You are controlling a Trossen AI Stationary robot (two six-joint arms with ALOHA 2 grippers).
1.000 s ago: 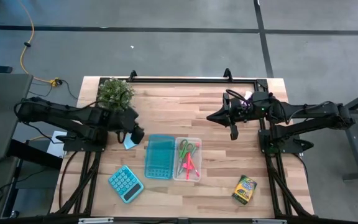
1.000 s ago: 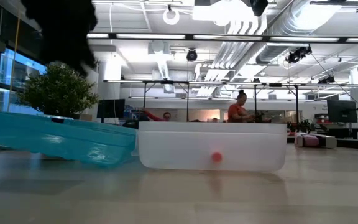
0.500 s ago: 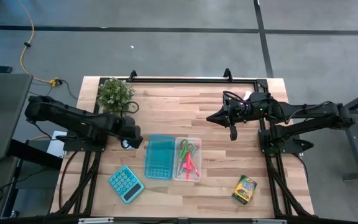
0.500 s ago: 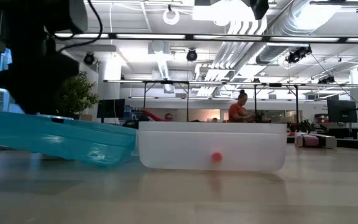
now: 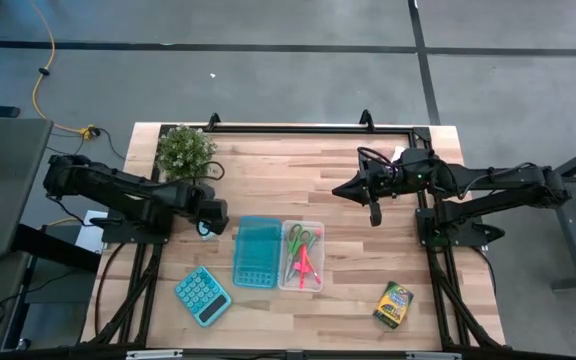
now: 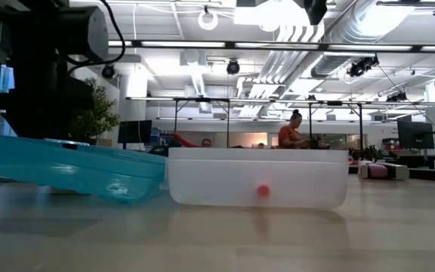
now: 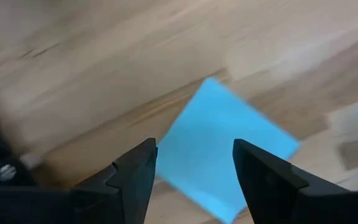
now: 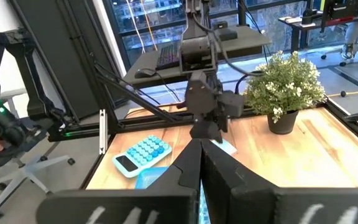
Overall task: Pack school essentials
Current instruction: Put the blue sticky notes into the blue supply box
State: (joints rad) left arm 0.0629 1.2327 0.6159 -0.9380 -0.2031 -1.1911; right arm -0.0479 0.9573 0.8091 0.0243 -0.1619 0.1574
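Table (image 5: pixel 268 175): We see the wooden table from above, and we use it like a clock face.
Left arm: Our left gripper (image 5: pixel 211 214) sits at about 9 o'clock. A second ago it was a bit higher, with the blue pad showing beside it. Now it has come down right over the pad.
Left jaws: They are about half open, and they have hardly changed since a moment ago. One finger (image 7: pixel 135 177) is on each side of the pad.
Note pad (image 7: pixel 225 155): The light-blue pad lies flat on the wood at about 9 o'clock. Nobody holds it yet.
Right arm: Our right gripper (image 5: pixel 374 212) waits at about 2 o'clock. It has not moved. Its jaws are closed on nothing.
Clear box (image 5: pixel 302 227): It sits near the middle, toward 6 o'clock. The green scissors (image 5: pixel 302 238) and the pink marker (image 5: pixel 303 268) lie inside.
Teal lid (image 5: pixel 257 252): It lies just beside the box, on the 9 o'clock side.
Crayon box (image 5: pixel 393 303): It lies at about 5 o'clock, not packed.
What it means: We think the left gripper is ready to pinch the pad next.
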